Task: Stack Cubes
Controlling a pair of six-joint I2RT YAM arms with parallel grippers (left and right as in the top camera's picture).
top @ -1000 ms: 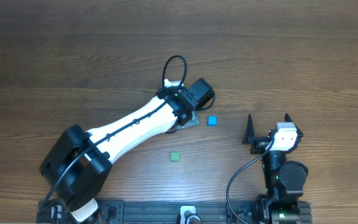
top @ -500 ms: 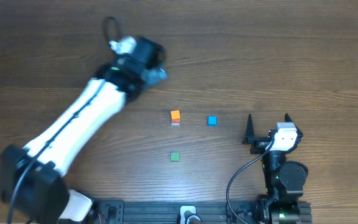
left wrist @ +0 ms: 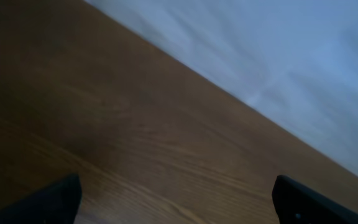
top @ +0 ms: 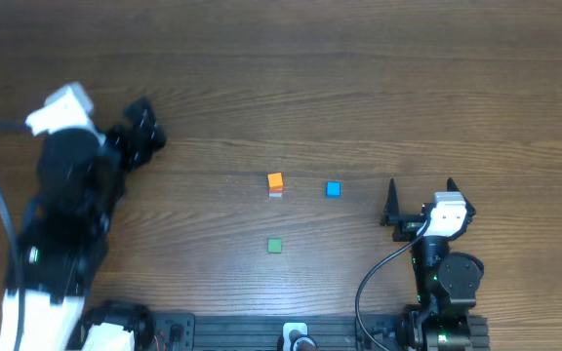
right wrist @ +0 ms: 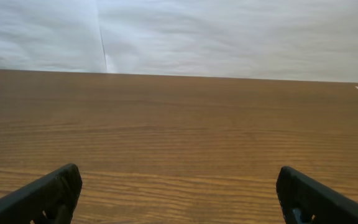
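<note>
Near the middle of the wooden table (top: 408, 78) sits the orange cube (top: 275, 180). A thin pale strip (top: 275, 194) touches its 6 o'clock edge, and the top view does not show whether that strip is another cube beneath it. The blue cube (top: 333, 189) lies on the wood near the orange one, at its 3 o'clock, with a gap between them. The green cube (top: 274, 246) lies alone at the orange cube's 6 o'clock, farther off than the blue one. The left gripper (top: 147, 137) is well apart from all three cubes, at about 10 o'clock from the orange cube. Its fingers (left wrist: 58, 200) are spread wide with nothing between them, and its wrist camera looks over bare wood toward a white backdrop (left wrist: 278, 56). The right gripper (top: 421, 187) is at the blue cube's 3 o'clock, near it but not touching, with its arm's base at 6 o'clock. Its fingers (right wrist: 45, 196) are likewise released and wide apart, holding nothing, above bare tabletop.
</note>
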